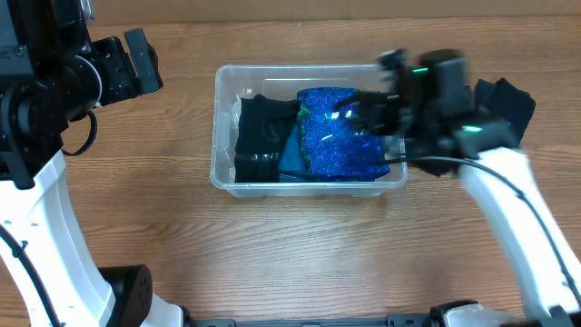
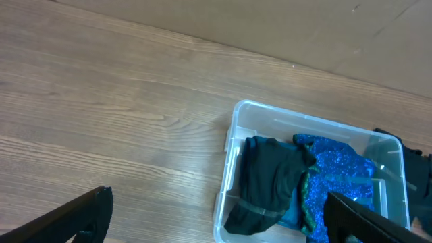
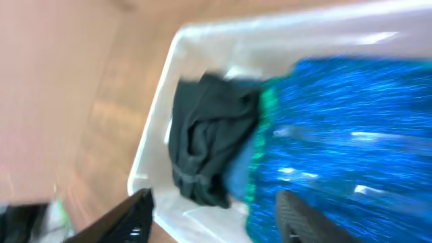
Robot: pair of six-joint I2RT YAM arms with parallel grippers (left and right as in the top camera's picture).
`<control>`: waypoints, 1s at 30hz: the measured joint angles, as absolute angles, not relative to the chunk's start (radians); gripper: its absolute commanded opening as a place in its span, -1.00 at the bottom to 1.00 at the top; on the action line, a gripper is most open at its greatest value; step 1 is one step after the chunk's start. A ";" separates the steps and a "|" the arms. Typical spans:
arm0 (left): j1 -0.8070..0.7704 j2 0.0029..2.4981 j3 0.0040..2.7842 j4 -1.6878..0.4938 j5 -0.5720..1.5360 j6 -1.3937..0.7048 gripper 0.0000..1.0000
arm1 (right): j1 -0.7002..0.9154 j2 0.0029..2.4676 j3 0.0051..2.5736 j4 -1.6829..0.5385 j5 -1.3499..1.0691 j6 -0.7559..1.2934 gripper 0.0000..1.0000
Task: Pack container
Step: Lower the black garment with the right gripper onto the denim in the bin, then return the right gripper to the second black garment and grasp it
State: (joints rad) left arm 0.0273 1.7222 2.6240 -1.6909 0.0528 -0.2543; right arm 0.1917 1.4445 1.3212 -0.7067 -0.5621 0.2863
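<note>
The clear plastic container (image 1: 221, 136) sits at the table's middle. It holds a black garment (image 1: 259, 136) at its left and a shiny blue sequined cloth (image 1: 340, 136) at its right. The same container (image 2: 233, 152) and both cloths show in the left wrist view, and the container (image 3: 158, 108) in the right wrist view. My right gripper (image 1: 368, 113) is open over the container's right end, above the blue cloth (image 3: 344, 135); its fingers (image 3: 216, 216) hold nothing. My left gripper (image 1: 141, 59) is open and empty, far left of the container.
A dark black object (image 1: 504, 100) lies on the table to the right of the container, behind my right arm. The wooden table top (image 1: 300, 254) surrounds the container. A black arm base (image 1: 136, 291) stands at the front left.
</note>
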 measured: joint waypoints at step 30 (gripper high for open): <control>0.027 1.722 2.624 -1.691 0.053 -0.254 1.00 | -0.398 2.048 1.337 -0.725 -0.552 0.261 0.24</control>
